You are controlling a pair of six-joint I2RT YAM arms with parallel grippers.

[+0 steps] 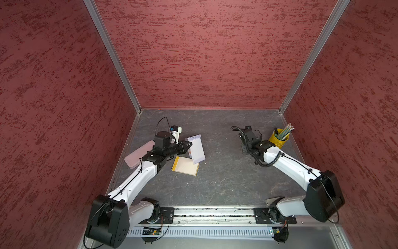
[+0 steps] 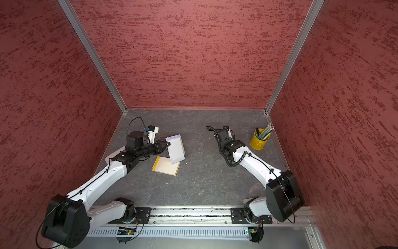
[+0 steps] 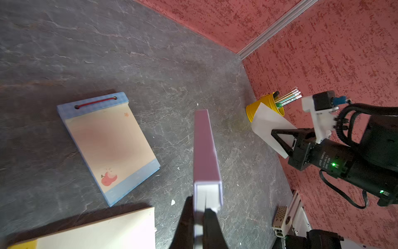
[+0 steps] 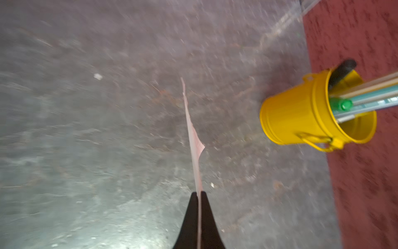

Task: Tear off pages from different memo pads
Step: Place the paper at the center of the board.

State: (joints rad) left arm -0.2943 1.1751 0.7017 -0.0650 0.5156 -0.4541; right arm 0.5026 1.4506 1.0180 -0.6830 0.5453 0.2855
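My left fingers [image 3: 200,204] are clamped on the lavender memo pad [image 3: 205,151], held up left of centre, its long axis running near to far; my right fingers [image 4: 199,194] pinch a loose page [image 4: 193,138], well apart to the right, near the yellow pencil bucket [image 4: 301,112], above the worktop [image 4: 86,129].

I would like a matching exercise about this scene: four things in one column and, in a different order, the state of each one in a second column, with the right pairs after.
Things:
1. lavender memo pad
2. thin pale loose page
3. cream memo pad with blue border and red apple
4. yellow metal bucket

States:
A. holds pencils
B. pinched in the shut right gripper
C. lies flat on the grey table, free
D. clamped in the shut left gripper

Pairs: 1-D, 2-B, 3-C, 4-A.
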